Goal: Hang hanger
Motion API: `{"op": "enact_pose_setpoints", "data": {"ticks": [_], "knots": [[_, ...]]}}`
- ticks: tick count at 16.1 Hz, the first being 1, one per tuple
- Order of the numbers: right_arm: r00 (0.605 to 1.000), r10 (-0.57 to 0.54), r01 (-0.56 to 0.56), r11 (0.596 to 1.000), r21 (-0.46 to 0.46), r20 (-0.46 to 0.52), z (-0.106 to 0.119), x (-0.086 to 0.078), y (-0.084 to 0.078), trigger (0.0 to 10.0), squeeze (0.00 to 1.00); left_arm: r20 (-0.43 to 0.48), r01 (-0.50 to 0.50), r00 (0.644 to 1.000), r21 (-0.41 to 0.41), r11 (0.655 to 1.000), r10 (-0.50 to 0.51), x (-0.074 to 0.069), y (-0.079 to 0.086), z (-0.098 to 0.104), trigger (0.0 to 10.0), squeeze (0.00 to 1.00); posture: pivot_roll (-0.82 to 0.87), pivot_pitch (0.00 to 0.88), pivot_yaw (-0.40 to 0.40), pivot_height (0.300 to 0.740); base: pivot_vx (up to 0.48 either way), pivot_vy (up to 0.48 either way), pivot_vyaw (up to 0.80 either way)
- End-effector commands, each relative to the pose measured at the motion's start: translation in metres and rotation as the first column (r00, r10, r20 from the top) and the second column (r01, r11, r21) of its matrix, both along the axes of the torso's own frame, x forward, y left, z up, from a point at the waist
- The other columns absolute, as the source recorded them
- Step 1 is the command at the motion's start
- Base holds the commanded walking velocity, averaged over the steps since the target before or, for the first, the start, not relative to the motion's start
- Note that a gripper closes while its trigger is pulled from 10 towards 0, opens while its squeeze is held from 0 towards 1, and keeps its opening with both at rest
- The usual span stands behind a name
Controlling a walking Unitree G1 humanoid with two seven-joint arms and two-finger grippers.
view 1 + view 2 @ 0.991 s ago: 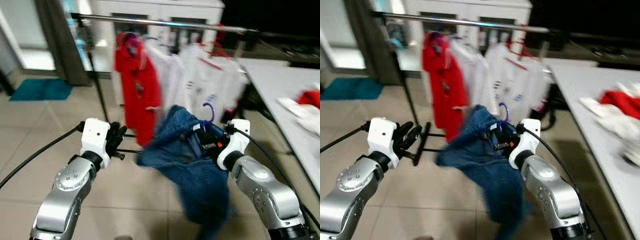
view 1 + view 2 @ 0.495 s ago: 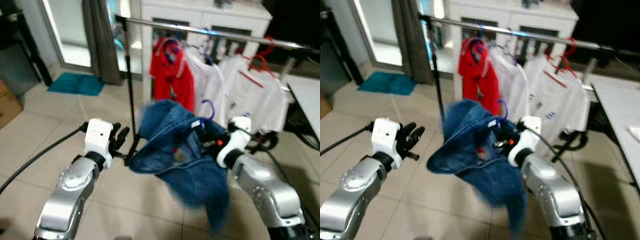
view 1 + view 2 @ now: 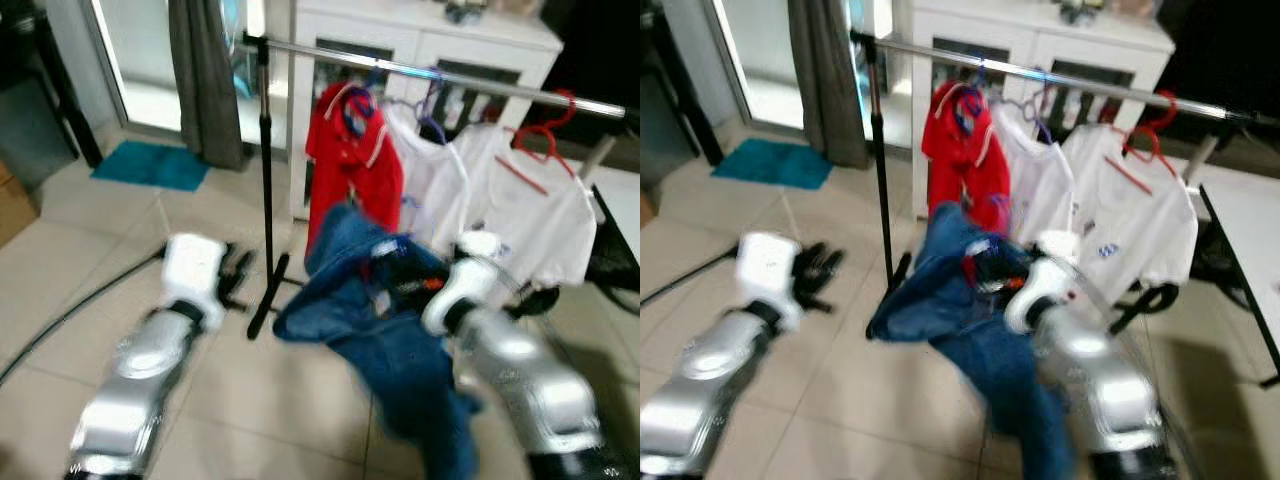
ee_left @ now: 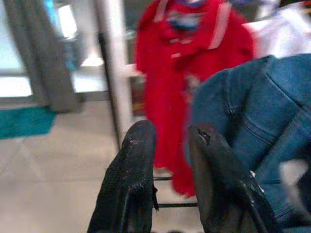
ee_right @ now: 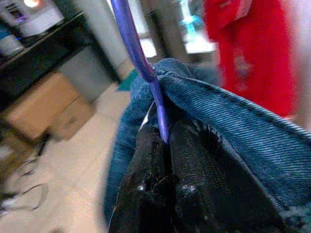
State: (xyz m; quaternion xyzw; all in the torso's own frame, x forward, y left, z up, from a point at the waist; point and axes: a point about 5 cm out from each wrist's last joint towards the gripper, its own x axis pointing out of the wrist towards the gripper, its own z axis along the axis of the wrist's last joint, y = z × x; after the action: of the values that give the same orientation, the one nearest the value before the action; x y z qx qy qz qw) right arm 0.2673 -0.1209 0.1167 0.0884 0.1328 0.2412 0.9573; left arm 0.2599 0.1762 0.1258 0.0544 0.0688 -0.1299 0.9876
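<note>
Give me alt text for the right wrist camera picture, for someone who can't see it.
The right tool, its two black fingers shut on a purple hanger, carries a blue denim garment draped over that hanger. Behind, blurred, hang a red shirt and, lower down, sit cardboard boxes on a tiled floor.

Jeans [image 3: 400,330] hang near, in front of the shirts [image 3: 440,190] on the rail [image 3: 440,75]; a cabinet [image 3: 480,40] stands behind, a mat [image 3: 150,165] far left.
</note>
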Motion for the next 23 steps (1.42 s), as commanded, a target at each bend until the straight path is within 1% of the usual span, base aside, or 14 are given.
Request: {"op": "enact_pose_setpoints", "data": {"ticks": [1, 2, 4, 6, 8, 9, 11, 13, 15, 16, 17, 19, 21, 23], "knots": [[0.999, -0.017, 0.019, 0.999, -0.05, 0.04, 0.007, 0.003, -0.01, 10.0, 0.0, 0.017, 0.027, 1.0, -0.014, 1.0, -0.026, 0.001, -0.009, 0.003, 10.0, 0.0, 0.04, 0.0, -0.055, 0.74, 0.368, 0.0, 0.0], [0.999, -0.01, 0.013, 0.998, -0.065, 0.042, 0.007, 0.004, -0.009, 10.0, 0.0, 0.016, 0.027, 1.0, -0.004, 1.0, -0.027, 0.002, -0.01, 0.002, 10.0, 0.0, 0.04, 0.0, -0.052, 0.74, 0.371, 0.0, 0.8], [0.999, -0.014, 0.017, 0.998, -0.053, 0.049, 0.008, 0.005, -0.009, 10.0, 0.0, 0.022, 0.05, 0.998, 0.002, 0.999, -0.05, 0.002, -0.014, 0.005, 10.0, 0.0, 0.05, 0.0, -0.048, 0.74, 0.371, 0.0, 0.8], [0.997, -0.065, 0.065, 0.998, -0.001, 0.04, 0.011, 0.009, -0.01, 10.0, 0.0, 0.015, 0.052, 0.999, 0.009, 0.999, -0.052, 0.0, -0.009, 0.005, 10.0, 0.0, 0.05, 0.0, -0.048, 0.74, 0.371, 0.0, 0.0], [0.998, -0.052, 0.052, 0.999, 0.0, 0.038, 0.011, 0.01, -0.008, 10.0, 0.0, 0.005, 0.029, 1.0, 0.012, 1.0, -0.029, -0.002, -0.005, 0.002, 10.0, 0.0, 0.05, 0.0, -0.042, 0.74, 0.371, 0.0, 0.0], [0.998, -0.047, 0.048, 0.999, -0.006, 0.039, 0.011, 0.009, -0.008, 10.0, 0.0, 0.003, 0.037, 0.999, 0.004, 0.999, -0.037, -0.002, -0.007, 0.002, 10.0, 0.0, 0.04, 0.0, -0.04, 0.74, 0.364, 0.0, 0.0], [0.998, -0.054, 0.054, 0.999, -0.002, 0.039, 0.012, 0.009, -0.01, 10.0, 0.0, -0.001, 0.057, 0.998, 0.027, 0.998, -0.057, 0.0, -0.011, 0.0, 10.0, 0.0, 0.04, 0.0, -0.034, 0.74, 0.371, 0.0, 0.0], [0.997, -0.066, 0.066, 0.998, 0.005, 0.042, 0.016, 0.012, -0.011, 10.0, 0.0, 0.005, 0.073, 0.997, 0.022, 0.997, -0.073, 0.002, -0.014, 0.004, 10.0, 0.0, 0.04, 0.0, -0.041, 0.74, 0.369, 0.0, 0.0], [0.996, -0.084, 0.083, 0.996, 0.03, 0.027, 0.016, 0.014, -0.009, 10.0, 0.0, 0.004, 0.051, 0.999, 0.031, 0.998, -0.051, 0.003, -0.011, 0.003, 10.0, 0.0, 0.04, 0.0, -0.046, 0.74, 0.369, 0.0, 0.0], [0.996, -0.082, 0.081, 0.996, 0.025, 0.025, 0.015, 0.014, -0.009, 10.0, 0.0, 0.003, 0.047, 0.999, 0.03, 0.998, -0.048, 0.002, -0.011, 0.002, 10.0, 0.0, 0.04, 0.0, -0.043, 0.74, 0.368, 0.0, 0.0], [0.995, -0.095, 0.094, 0.995, 0.029, 0.016, 0.015, 0.014, -0.011, 10.0, 0.0, -0.004, 0.056, 0.998, 0.022, 0.998, -0.056, 0.001, -0.012, 0.001, 10.0, 0.0, 0.04, 0.0, -0.037, 0.74, 0.368, 0.0, 0.0], [0.992, -0.127, 0.126, 0.991, 0.036, 0.015, 0.017, 0.016, -0.016, 10.0, 0.0, -0.005, 0.077, 0.997, 0.04, 0.996, -0.077, 0.004, -0.015, 0.001, 10.0, 0.0, 0.04, 0.0, -0.03, 0.74, 0.371, 0.0, 0.0], [0.992, -0.127, 0.126, 0.991, 0.033, 0.022, 0.021, 0.017, -0.015, 10.0, 0.0, 0.002, 0.084, 0.996, 0.032, 0.996, -0.084, 0.005, -0.015, 0.005, 10.0, 0.0, 0.03, 0.0, -0.034, 0.74, 0.369, 0.0, 0.0], [0.992, -0.121, 0.12, 0.992, 0.028, 0.022, 0.022, 0.016, -0.014, 10.0, 0.0, -0.004, 0.078, 0.997, 0.034, 0.996, -0.078, 0.004, -0.013, 0.002, 10.0, 0.0, 0.03, 0.0, -0.032, 0.74, 0.371, 0.0, 0.0]]}}
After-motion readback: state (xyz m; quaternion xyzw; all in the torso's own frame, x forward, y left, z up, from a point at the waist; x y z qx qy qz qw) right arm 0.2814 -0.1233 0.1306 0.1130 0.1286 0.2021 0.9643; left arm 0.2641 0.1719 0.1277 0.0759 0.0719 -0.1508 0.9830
